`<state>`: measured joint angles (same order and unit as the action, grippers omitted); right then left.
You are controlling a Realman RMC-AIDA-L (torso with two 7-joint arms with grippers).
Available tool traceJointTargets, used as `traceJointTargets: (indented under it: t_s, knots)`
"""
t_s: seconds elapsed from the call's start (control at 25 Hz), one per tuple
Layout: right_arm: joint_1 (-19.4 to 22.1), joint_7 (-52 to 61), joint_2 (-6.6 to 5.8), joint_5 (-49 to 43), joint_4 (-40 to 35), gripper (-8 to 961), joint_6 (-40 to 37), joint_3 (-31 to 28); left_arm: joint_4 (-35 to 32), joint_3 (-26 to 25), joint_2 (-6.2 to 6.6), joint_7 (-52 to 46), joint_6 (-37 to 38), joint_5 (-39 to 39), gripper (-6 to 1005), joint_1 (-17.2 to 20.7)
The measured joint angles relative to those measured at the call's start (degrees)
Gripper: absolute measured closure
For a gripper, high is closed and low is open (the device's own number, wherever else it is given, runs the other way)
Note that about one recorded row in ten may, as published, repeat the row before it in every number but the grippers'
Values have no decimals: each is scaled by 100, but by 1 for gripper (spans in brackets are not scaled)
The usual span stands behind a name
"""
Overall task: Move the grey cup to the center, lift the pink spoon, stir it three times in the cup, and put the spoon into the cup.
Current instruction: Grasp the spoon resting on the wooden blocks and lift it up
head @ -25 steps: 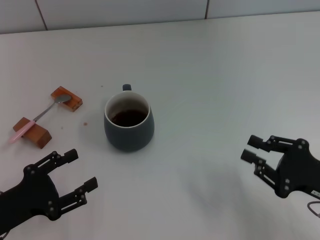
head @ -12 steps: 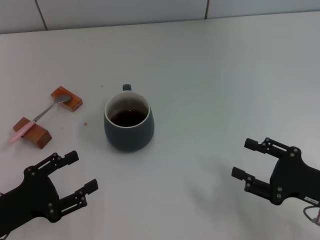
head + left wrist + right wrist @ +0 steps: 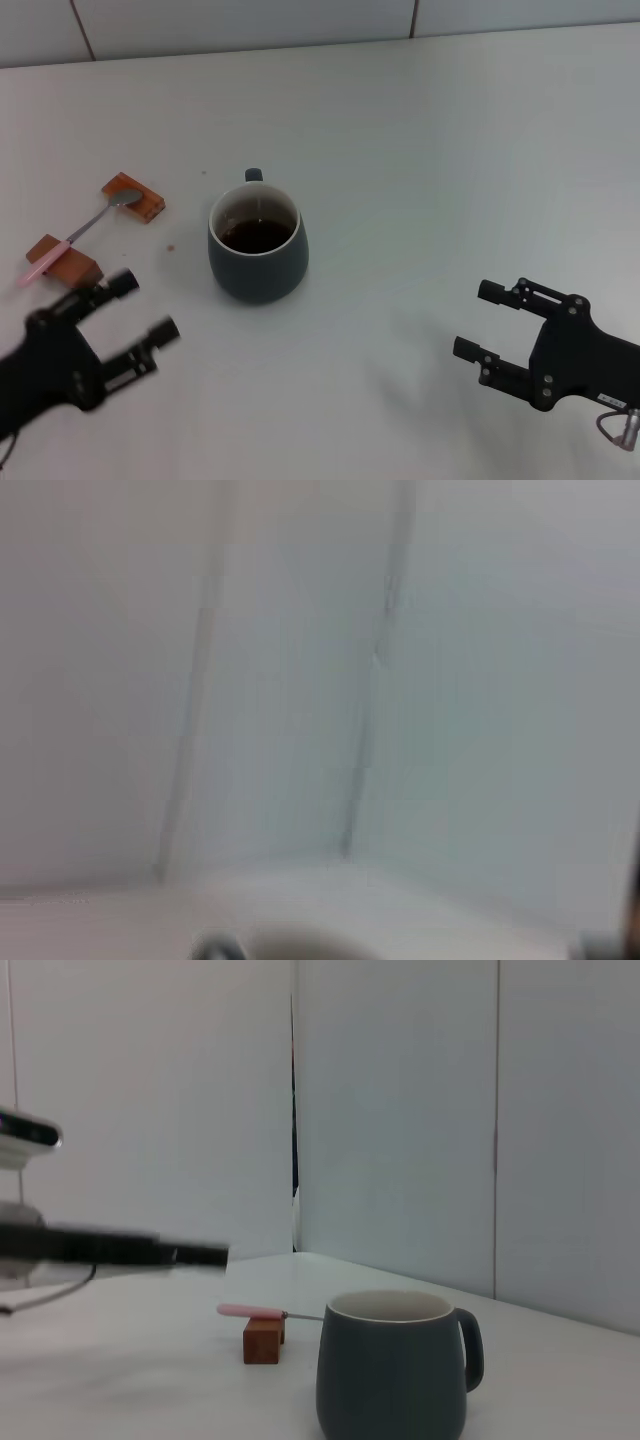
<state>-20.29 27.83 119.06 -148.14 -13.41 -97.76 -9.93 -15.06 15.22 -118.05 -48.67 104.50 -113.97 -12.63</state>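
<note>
The grey cup stands on the white table left of the middle, dark liquid inside, handle to the far side. It also shows in the right wrist view. The pink spoon rests across two brown wooden blocks at the far left, its pink handle end toward the near block; it also shows in the right wrist view. My left gripper is open and empty, near the near block and left of the cup. My right gripper is open and empty at the lower right, well apart from the cup.
Two brown wooden blocks hold the spoon. A tiled wall runs along the table's far edge. The left wrist view shows mostly blurred pale wall, with a strip of table top below. The left arm crosses the right wrist view.
My left gripper has moved up and left toward the near wooden block. My right gripper has come down and slightly toward the cup and opened wider. Cup and spoon have not moved.
</note>
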Motion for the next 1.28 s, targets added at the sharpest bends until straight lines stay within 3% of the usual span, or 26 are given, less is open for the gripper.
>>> traceJointTargets:
  t_s: [0.08, 0.16, 0.2, 0.24, 0.28, 0.36, 0.4, 0.48, 0.52, 0.68, 0.72, 0.8, 1.28]
  knots:
    - [-2, 0, 0, -1, 10, 258, 12, 0, 43, -252, 7, -375, 144, 131, 243, -9]
    - [-3, -1, 1, -2, 30, 257, 20, 0, 57, -825, 8, -1466, 354, 395, 243, -30]
    - [-3, -2, 3, -3, 60, 257, 20, 0, -32, -1246, 23, -2604, 378, 536, 243, -64]
    - [-3, -2, 3, -3, 60, 257, 20, 0, -32, -1246, 23, -2604, 378, 536, 244, -64]
    - [-3, -2, 3, -3, 72, 257, 20, 0, -99, -1425, 49, -3197, 343, 563, 244, -90]
    - [-2, -3, 4, -3, 78, 258, 20, 0, -181, -1704, 141, -4111, 233, 579, 244, -141]
    - [-1, -4, 3, -4, 76, 258, 20, 0, -190, -1904, 275, -5083, 2, 584, 245, -172]
    - [4, -5, 4, -4, 70, 258, 7, 0, -201, -1939, 315, -5416, -102, 583, 245, -173]
    - [5, -5, 4, -5, 67, 258, -4, 0, -273, -1972, 411, -6192, -391, 575, 246, -175]
    - [7, -5, 0, -5, 63, 257, -15, 0, -350, -1850, 533, -6779, -794, 486, 247, -182]
    - [7, -5, -1, -5, 66, 257, -20, 0, -361, -1590, 619, -7093, -1156, 401, 247, -186]
    - [7, -6, -2, -5, 65, 257, -32, 0, -361, -1305, 662, -7322, -1469, 370, 247, -182]
    - [-20, -5, -12, -4, 79, 258, -42, 0, -316, -321, 727, -8025, -2112, 367, 251, -112]
